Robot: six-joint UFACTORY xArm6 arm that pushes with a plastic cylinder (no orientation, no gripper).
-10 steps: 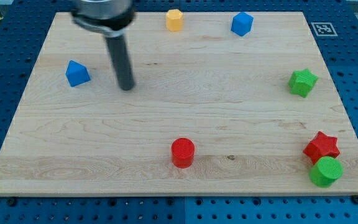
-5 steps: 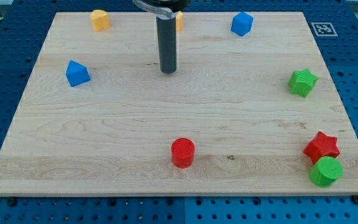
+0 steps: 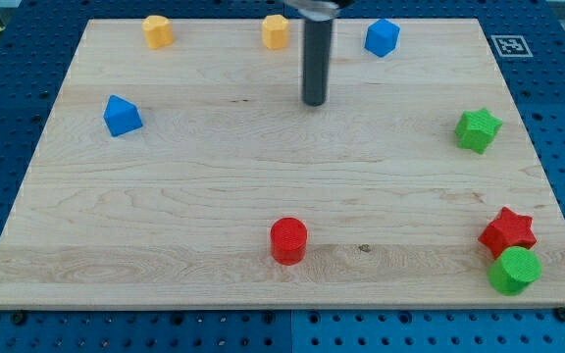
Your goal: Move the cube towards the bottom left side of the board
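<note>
The blue cube (image 3: 382,37) sits near the view's top edge, right of centre, on the wooden board (image 3: 165,206). My tip (image 3: 313,102) is on the board below and to the left of the cube, well apart from it. The rod rises from the tip to the view's top edge. A second blue block (image 3: 122,116), a wedge-like shape, lies at the view's left.
Two yellow blocks sit along the top: one (image 3: 158,30) at the left, one (image 3: 276,31) just left of the rod. A red cylinder (image 3: 288,240) is at bottom centre. A green star (image 3: 478,129) is at right; a red star (image 3: 507,231) and green cylinder (image 3: 514,271) touch at bottom right.
My tip has slid to the right and slightly up, from beside the left blue block to below-left of the blue cube. No block has moved; the left yellow block came into sight.
</note>
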